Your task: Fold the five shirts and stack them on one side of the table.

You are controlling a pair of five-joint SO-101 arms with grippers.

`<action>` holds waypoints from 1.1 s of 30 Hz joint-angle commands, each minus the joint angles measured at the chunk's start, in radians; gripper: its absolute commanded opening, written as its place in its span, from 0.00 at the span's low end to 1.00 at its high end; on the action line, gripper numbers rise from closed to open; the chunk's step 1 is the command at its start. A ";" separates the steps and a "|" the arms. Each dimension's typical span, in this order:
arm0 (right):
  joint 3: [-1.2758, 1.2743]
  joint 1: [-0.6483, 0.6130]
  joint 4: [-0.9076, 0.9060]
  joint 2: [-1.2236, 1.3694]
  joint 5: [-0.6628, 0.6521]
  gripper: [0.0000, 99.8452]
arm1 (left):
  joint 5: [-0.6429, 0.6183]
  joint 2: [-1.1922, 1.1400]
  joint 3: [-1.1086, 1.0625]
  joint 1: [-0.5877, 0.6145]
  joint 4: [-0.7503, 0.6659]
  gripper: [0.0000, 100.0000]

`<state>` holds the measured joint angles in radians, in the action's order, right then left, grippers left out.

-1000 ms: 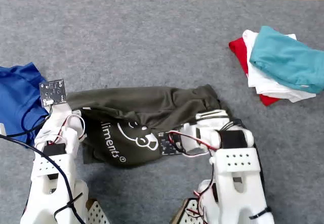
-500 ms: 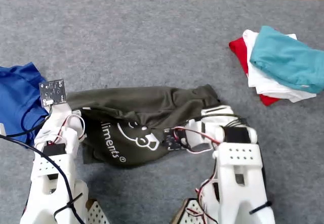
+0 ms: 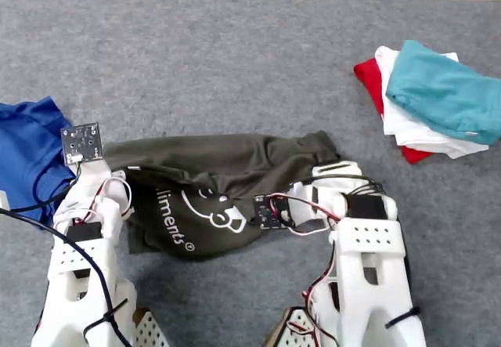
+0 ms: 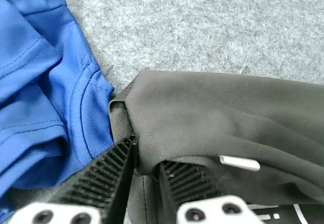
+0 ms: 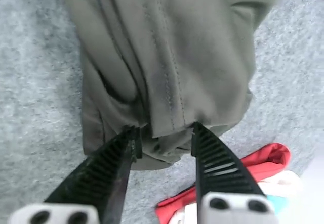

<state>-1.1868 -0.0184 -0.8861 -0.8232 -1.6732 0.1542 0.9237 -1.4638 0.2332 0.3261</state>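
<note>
Left gripper (image 4: 147,155) pinches the olive shirt (image 3: 227,159) beside the blue shirt (image 3: 27,151); close your half-open right gripper (image 5: 164,130) squarely.

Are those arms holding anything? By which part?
The left end effector pinches the olive shirt by its edge beside the blue shirt. The right end effector is not yet gripping its other end.

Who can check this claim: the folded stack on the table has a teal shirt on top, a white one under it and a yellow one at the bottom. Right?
Not quite. The bottom shirt is red, not yellow; the high view shows it under the white shirt, with the teal shirt on top.
</note>
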 commanded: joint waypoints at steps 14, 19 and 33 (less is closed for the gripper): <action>0.042 -0.008 0.023 0.074 0.020 0.10 | 0.008 0.004 0.005 -0.015 -0.015 0.02; 0.042 -0.012 0.026 0.074 0.020 0.06 | 0.008 0.004 0.005 -0.015 -0.015 0.02; 0.166 -0.022 0.000 0.079 0.127 0.04 | 0.008 0.004 0.005 -0.015 -0.014 0.02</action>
<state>-1.0871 -0.0322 -0.8723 -0.7495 -1.5704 0.1542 0.9237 -1.4638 0.2332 0.3261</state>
